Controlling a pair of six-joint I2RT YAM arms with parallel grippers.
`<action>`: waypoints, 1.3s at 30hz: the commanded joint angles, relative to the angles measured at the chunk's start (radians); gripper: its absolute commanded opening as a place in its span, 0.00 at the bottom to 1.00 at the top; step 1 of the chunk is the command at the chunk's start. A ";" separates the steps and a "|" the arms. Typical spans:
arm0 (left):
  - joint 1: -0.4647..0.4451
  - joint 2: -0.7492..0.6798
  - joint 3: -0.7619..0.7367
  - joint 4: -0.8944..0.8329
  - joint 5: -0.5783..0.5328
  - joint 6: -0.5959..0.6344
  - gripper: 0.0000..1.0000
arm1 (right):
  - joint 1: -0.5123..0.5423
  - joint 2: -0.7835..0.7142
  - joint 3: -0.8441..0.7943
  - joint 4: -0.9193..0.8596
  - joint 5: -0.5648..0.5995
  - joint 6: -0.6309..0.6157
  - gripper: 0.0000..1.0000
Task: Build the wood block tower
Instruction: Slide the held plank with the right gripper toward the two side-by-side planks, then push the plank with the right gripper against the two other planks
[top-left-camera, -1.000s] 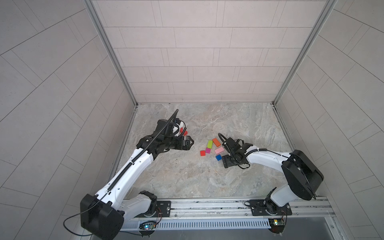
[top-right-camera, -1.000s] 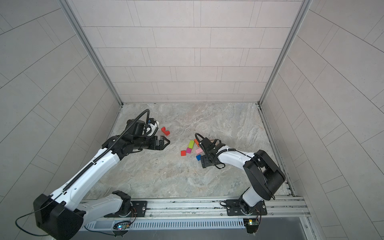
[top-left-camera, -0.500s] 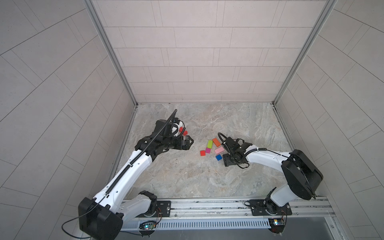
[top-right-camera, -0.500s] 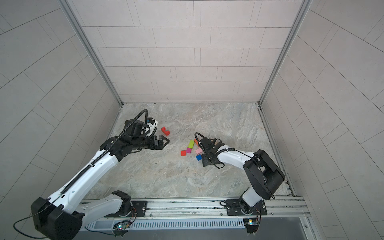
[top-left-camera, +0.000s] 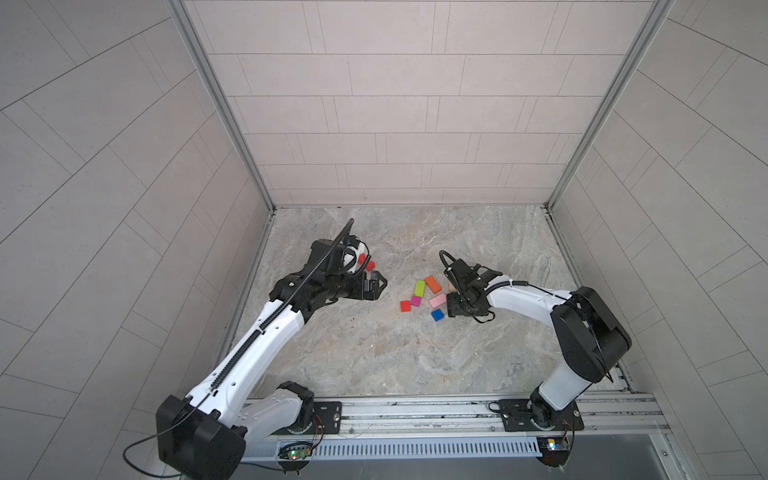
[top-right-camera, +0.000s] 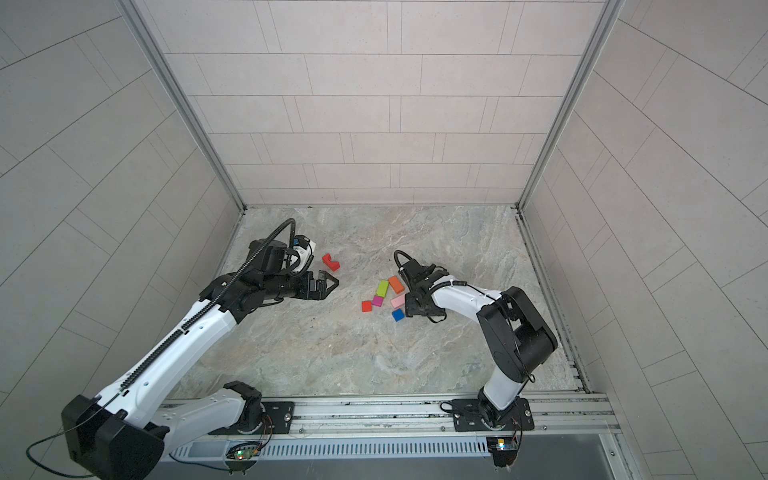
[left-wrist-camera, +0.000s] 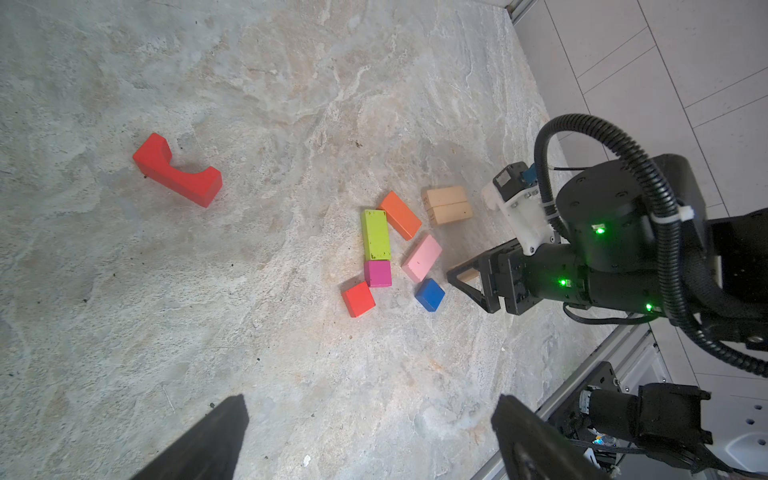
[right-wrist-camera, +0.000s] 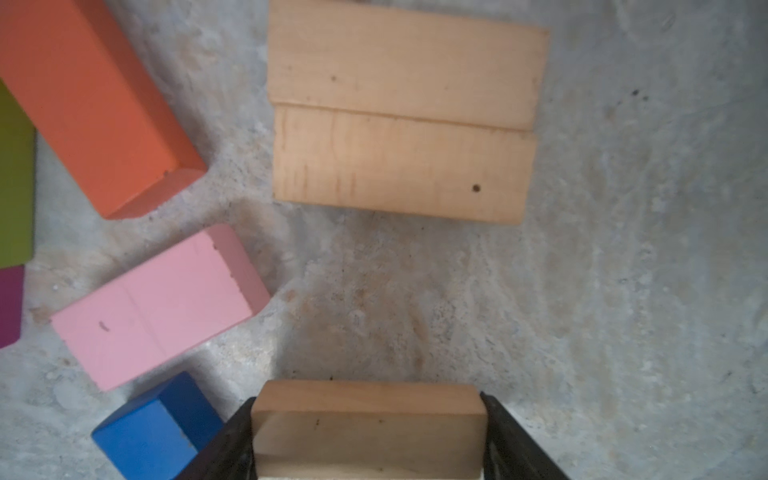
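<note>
Nothing is stacked. The lime oblong (left-wrist-camera: 376, 235) touches the magenta cube (left-wrist-camera: 377, 273) end to end, and the red cube (left-wrist-camera: 358, 299) is just beside that. The orange oblong (left-wrist-camera: 400, 215), pink oblong (left-wrist-camera: 422, 257) and blue cube (left-wrist-camera: 429, 294) lie close by. Near them two tan bars (left-wrist-camera: 448, 205) lie side by side, touching. The third tan bar (right-wrist-camera: 368, 428) is pinched in the right gripper (left-wrist-camera: 469, 278). The red notched piece (left-wrist-camera: 176, 172) lies well apart.
</note>
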 joint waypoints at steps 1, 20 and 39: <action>0.006 -0.017 -0.013 0.010 -0.003 0.012 0.99 | -0.018 0.025 0.029 -0.013 0.003 0.019 0.65; 0.008 -0.021 -0.017 0.011 -0.006 0.013 0.99 | -0.060 0.128 0.105 0.016 0.005 0.026 0.65; 0.008 -0.015 -0.017 0.011 0.004 0.014 0.99 | -0.080 0.185 0.144 0.016 0.020 -0.018 0.65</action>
